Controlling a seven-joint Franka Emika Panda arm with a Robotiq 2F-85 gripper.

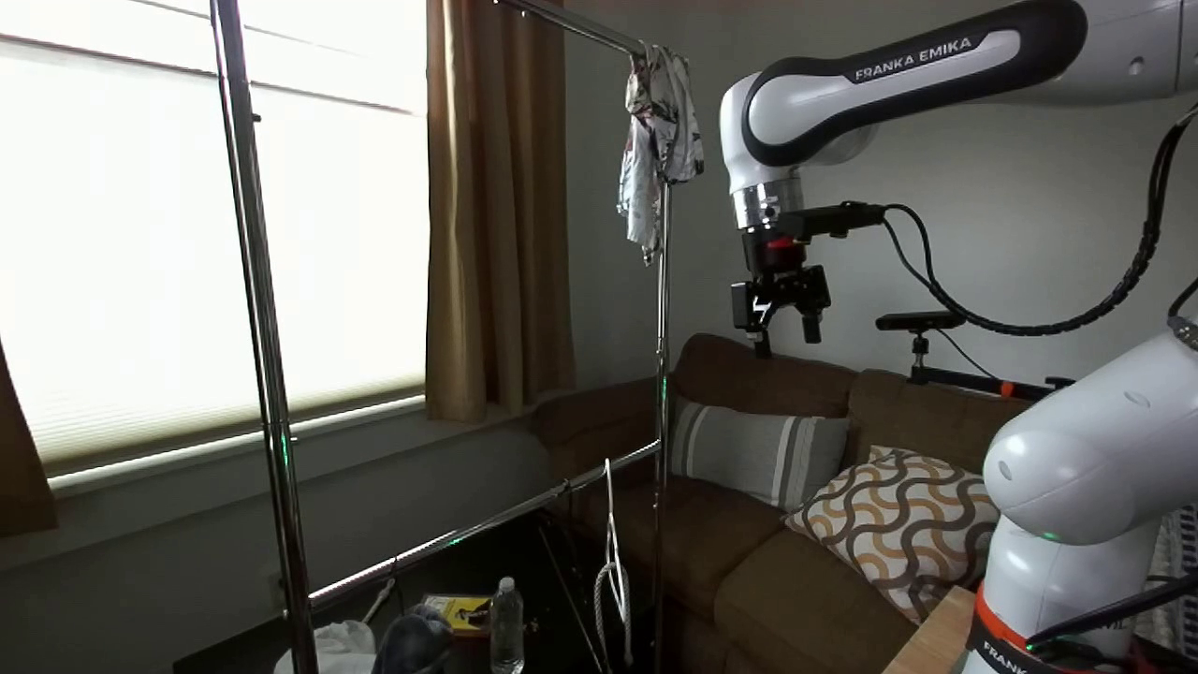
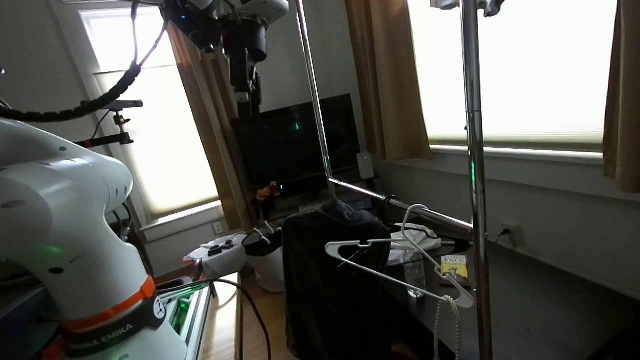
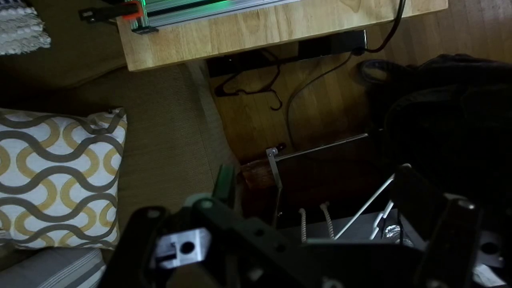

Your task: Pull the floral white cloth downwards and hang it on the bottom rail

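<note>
The floral white cloth [image 1: 660,140] hangs bunched over the end of the upper crossbar, beside an upright pole. Only its lower edge [image 2: 492,6] shows at the top of an exterior view. The bottom rail [image 1: 510,513] runs low between the uprights, and it shows in an exterior view too [image 2: 440,216]; no cloth is on it. My gripper [image 1: 787,341] is open and empty, pointing down, apart from the cloth and lower than it, on the sofa side of the rack. In the wrist view the gripper's fingers [image 3: 316,176] are spread; cloth and rail are out of view there.
A white hanger [image 2: 385,280] with a rope loop [image 1: 613,608] hangs from the bottom rail. Upright poles [image 1: 267,374] [image 2: 475,150] frame the rack. A brown sofa [image 1: 655,534] with cushions stands below the gripper. A dark table [image 2: 540,310] holds a bottle [image 1: 506,627].
</note>
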